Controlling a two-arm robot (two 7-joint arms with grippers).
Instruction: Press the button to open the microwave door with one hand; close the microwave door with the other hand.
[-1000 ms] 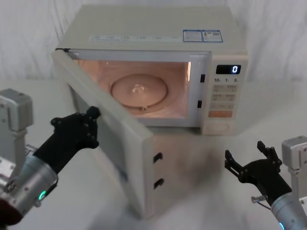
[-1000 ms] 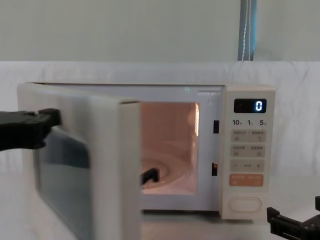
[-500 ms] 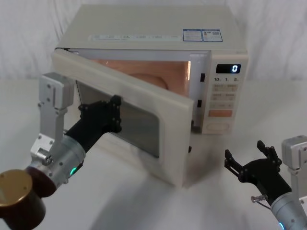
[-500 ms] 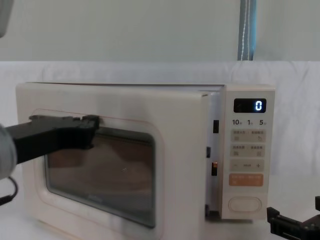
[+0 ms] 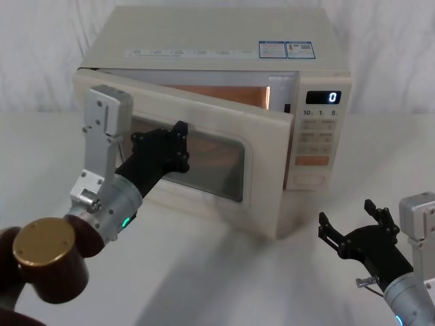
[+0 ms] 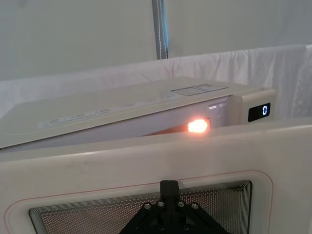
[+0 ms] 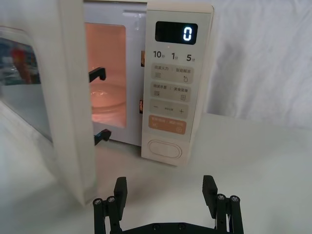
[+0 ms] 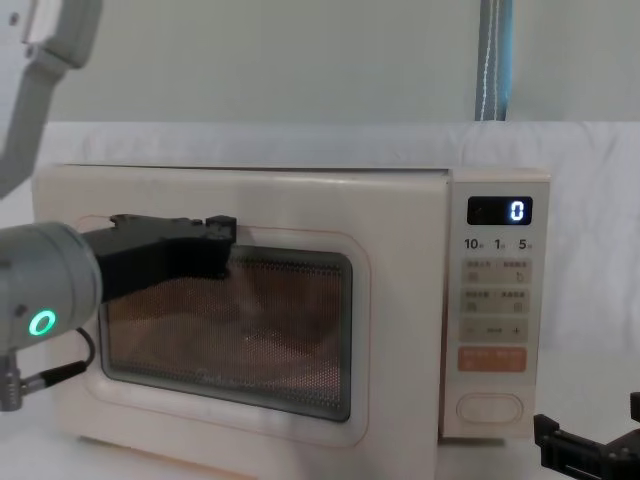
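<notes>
Cream, boxy Midea microwave (image 5: pixel 224 47) stands at the back of the white-draped table (image 5: pixel 41 149), its black display reading 0 and its cavity lamp glowing orange through the gap that remains. Its broad cream microwave door (image 5: pixel 268 173), with the dark mesh window and thin pink outline, hinges at the robot's left and stands ajar, its free edge swung out toward the robot at the right and stopping just short of the control panel in the head view. The black left gripper (image 5: pixel 178 146) rests against the door's outer face at the upper part of the window, nearer the hinge than the latch; whether its fingers are parted or pressed together I cannot tell. The closing push therefore runs straight back into the cavity, away from the robot, and the left arm is plainly the nearer one for it. The black right gripper (image 7: pixel 165 192) hangs low in front of the panel with its fingers spread and nothing between them, well clear of the wide cream pill-shaped button (image 7: pixel 164 149) at the panel's foot.
</notes>
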